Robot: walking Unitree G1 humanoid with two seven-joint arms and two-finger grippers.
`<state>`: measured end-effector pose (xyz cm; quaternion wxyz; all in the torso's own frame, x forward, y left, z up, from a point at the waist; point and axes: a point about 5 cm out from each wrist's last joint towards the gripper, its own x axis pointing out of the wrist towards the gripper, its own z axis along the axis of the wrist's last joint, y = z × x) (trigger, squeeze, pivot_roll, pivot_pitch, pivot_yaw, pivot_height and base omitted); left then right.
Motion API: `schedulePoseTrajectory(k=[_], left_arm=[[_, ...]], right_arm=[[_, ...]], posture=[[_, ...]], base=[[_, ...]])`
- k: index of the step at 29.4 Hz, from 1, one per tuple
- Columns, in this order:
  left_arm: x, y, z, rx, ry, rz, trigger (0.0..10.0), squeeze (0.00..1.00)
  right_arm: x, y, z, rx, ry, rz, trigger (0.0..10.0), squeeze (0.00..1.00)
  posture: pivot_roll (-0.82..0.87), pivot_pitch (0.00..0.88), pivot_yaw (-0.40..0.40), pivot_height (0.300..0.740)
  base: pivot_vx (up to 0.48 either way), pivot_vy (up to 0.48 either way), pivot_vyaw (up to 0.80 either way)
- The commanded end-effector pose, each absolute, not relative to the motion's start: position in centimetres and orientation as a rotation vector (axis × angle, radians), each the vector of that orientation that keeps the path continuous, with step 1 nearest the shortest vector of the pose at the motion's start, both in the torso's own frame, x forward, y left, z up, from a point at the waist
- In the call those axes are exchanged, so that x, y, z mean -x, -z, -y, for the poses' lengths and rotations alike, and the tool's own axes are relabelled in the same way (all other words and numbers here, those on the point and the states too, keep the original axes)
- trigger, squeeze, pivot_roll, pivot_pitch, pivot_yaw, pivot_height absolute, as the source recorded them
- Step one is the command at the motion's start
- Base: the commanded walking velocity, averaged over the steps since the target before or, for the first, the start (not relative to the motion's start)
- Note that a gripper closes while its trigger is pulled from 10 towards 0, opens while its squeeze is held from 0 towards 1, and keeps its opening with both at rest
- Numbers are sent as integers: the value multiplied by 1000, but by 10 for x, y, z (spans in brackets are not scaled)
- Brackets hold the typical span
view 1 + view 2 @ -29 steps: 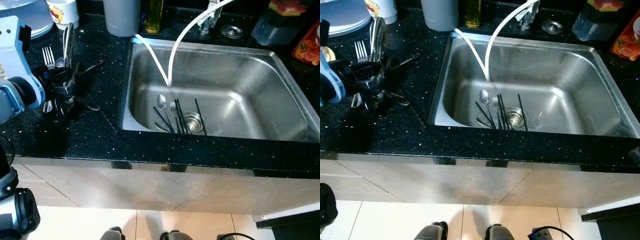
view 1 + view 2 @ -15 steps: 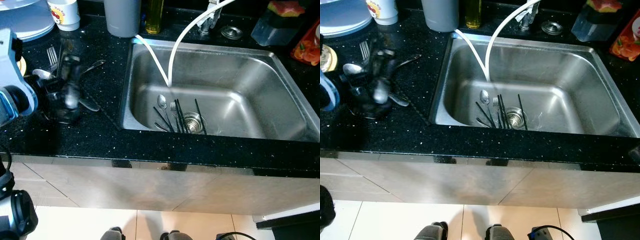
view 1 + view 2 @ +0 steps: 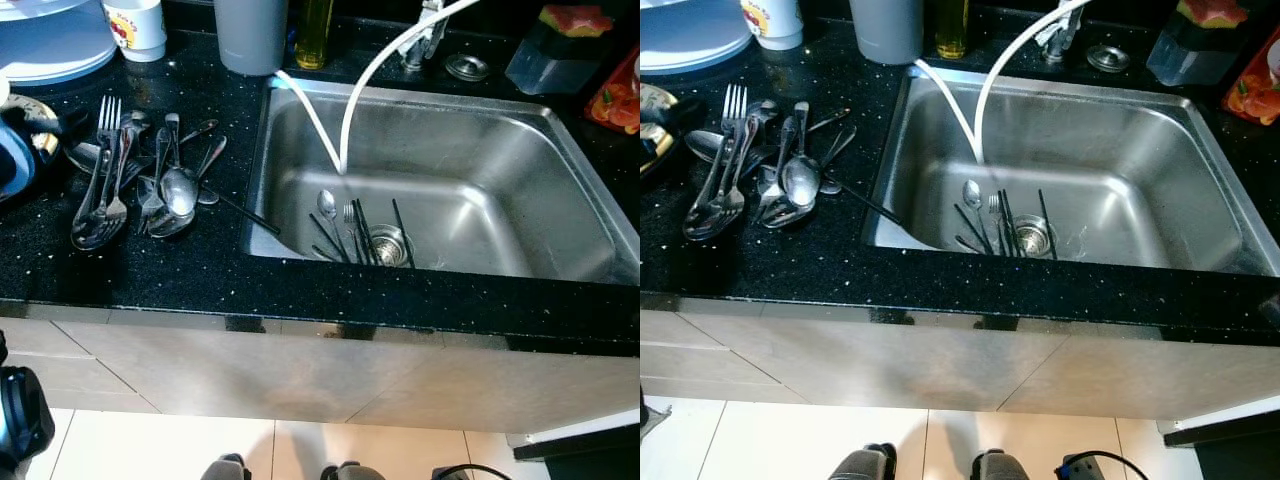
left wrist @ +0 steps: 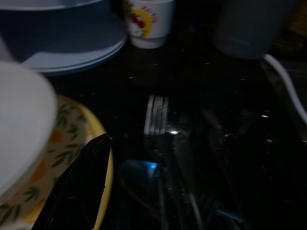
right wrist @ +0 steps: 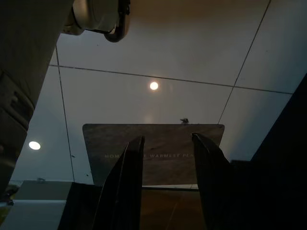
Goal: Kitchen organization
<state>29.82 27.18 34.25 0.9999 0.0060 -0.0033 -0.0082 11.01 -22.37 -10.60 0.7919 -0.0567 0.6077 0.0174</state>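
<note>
Several forks and spoons lie in a loose pile of cutlery [image 3: 140, 190] on the black speckled counter [image 3: 200, 270], just left of the steel sink [image 3: 500, 210]; one fork [image 3: 108, 112] has its tines pointing toward the back wall, and a large spoon [image 3: 178, 190] rests bowl-up near the middle of the heap. A thin dark utensil [image 3: 245, 216] reaches from the pile over the sink's edge. Down in the sink, more pieces lie beside the drain [image 3: 386, 243]: a spoon [image 3: 325, 204], a fork and a few dark sticks [image 3: 362, 232], possibly chopsticks, fanned out against each other. Two white hoses [image 3: 345, 110] curve down into the basin from the back. Behind the sink's left corner stand a grey cup [image 3: 250, 35] and a bottle of yellow liquid [image 3: 312, 30], and further left a white mug with a red print [image 3: 135, 25] sits beside a stack of pale blue plates [image 3: 50, 45]. The left gripper [image 3: 50, 125] shows at the far left of the counter, just beside the cutlery and apart from it, next to a plate with a yellow patterned rim [image 4: 72, 158]; only one black finger [image 4: 79, 187] can be seen in its wrist view, so I cannot tell how wide it stands. The right gripper [image 5: 165, 184] hangs off by itself, fingers held a narrow gap apart and holding nothing, pointed at a tiled floor [image 5: 192, 57] with a brown mat [image 5: 163, 143] on it.
</note>
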Motion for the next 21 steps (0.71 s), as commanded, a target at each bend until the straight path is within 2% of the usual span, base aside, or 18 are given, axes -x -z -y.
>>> schedulePoseTrajectory(k=[1, 2, 3, 5, 6, 9, 13, 21], left_arm=[[-301, -334, -263, -37, 50, -19, 10000, 1000], [-303, -330, -261, -53, 53, -37, 10000, 1000], [-305, -318, -253, -98, 83, -88, 10000, 47], [-305, -318, -253, -98, 83, -88, 10000, 47], [-307, -312, -250, -125, 91, -109, 10000, 0], [-308, -305, -247, -143, 100, -142, 10000, 0], [-312, -285, -235, -252, 103, -237, 10000, 0], [-313, -281, -229, -295, 107, -237, 10000, 0]], right_arm=[[-100, 109, 224, 125, -40, -1343, 10000, 0], [-100, 109, 224, 124, -40, -1343, 10000, 0], [-100, 109, 223, 122, -41, -1343, 10000, 0], [-100, 109, 223, 122, -41, -1343, 10000, 0], [-100, 109, 223, 121, -41, -1343, 10000, 0], [-100, 109, 223, 120, -40, -1344, 10000, 0], [-99, 109, 223, 120, -36, -1346, 10000, 0], [-98, 109, 223, 119, -36, -1347, 10000, 0]], posture=[[114, 162, -68, 740], [114, 162, -68, 740], [114, 161, -68, 740], [114, 161, -68, 740], [113, 163, -67, 740], [113, 163, -67, 740], [110, 164, -67, 740], [112, 166, -67, 740]], base=[[0, 0, 0], [0, 0, 0], [0, 0, 0], [0, 0, 0], [0, 0, 0], [0, 0, 0], [0, 0, 0], [0, 0, 0]])
